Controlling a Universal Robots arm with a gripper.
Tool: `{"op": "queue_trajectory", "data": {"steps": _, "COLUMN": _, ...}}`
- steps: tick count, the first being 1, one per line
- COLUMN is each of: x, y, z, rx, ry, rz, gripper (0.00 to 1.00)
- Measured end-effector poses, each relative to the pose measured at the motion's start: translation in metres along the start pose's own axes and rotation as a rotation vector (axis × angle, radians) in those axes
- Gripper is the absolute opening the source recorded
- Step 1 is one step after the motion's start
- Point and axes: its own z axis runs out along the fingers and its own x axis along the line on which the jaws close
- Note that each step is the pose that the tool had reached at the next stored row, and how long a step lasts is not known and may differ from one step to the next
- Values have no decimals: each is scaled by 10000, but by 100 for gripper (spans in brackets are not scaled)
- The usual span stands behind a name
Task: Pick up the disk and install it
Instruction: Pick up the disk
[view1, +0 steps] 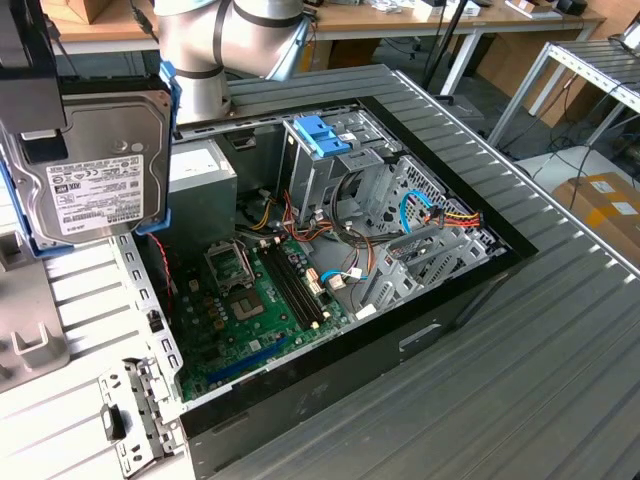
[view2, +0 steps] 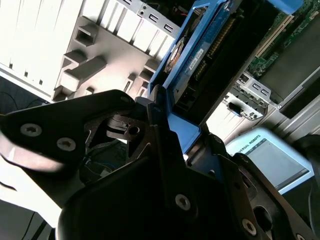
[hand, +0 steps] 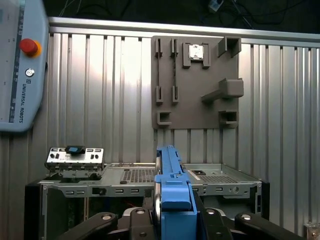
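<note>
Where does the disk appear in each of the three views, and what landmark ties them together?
Exterior view: the disk is at the exterior view's upper left, label side facing the camera.
Second wrist view: the disk is edge-on, its blue carrier slanting out of the pincer.
First wrist view: the disk is edge-on, in front of the case.
Shared landmark: the open computer case.
</note>
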Motion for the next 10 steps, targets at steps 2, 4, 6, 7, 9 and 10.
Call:
{"op": "queue_trajectory", "data": {"steps": 2, "x": 11, "y": -4, "z": -1, "rx": 0, "ry": 0, "rz": 0, "gripper": 37}}
{"op": "queue_trajectory", "data": {"steps": 4, "x": 22, "y": -8, "z": -1, "rx": 1, "ry": 0, "rz": 0, "gripper": 37}}
{"op": "queue_trajectory", "data": {"steps": 6, "x": 36, "y": -13, "z": -2, "rx": 0, "ry": 0, "rz": 0, "gripper": 37}}
{"op": "queue_trajectory", "data": {"steps": 7, "x": 41, "y": -14, "z": -2, "rx": 0, "ry": 0, "rz": 0, "gripper": 37}}
{"op": "queue_trajectory", "data": {"steps": 9, "x": 52, "y": -18, "z": -2, "rx": 1, "ry": 0, "rz": 0, "gripper": 37}}
{"op": "queue_trajectory", "data": {"steps": 10, "x": 58, "y": -20, "z": -3, "rx": 1, "ry": 0, "rz": 0, "gripper": 37}}
